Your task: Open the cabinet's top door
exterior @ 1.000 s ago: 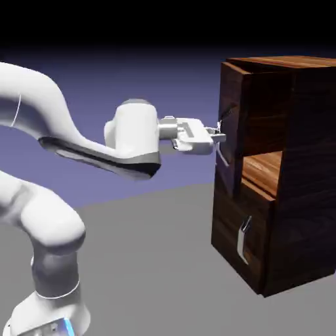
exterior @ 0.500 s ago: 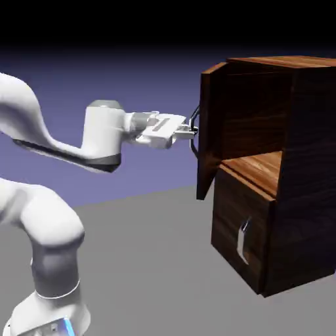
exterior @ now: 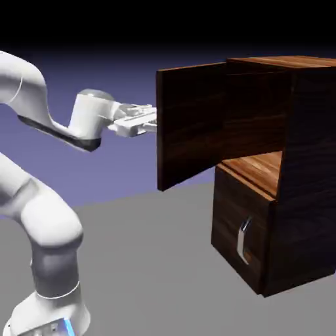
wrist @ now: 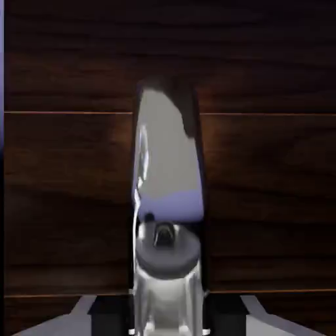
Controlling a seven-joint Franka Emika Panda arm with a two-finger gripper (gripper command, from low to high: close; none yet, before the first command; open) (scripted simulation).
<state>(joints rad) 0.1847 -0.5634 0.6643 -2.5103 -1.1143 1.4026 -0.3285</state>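
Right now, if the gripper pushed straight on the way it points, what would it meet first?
The gripper is already shut on the silver handle. Straight ahead, just behind the handle, lies the dark wood of the top door, so it would probably press into that panel first.

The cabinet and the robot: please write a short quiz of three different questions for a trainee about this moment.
1. True or false: the top door of the cabinet stands swung open.
2. What is the tool shut on? A) the lower handle B) the top door's handle C) nothing
3. Fill in: the lower panel is ____.

Key: 1 true; 2 B; 3 closed
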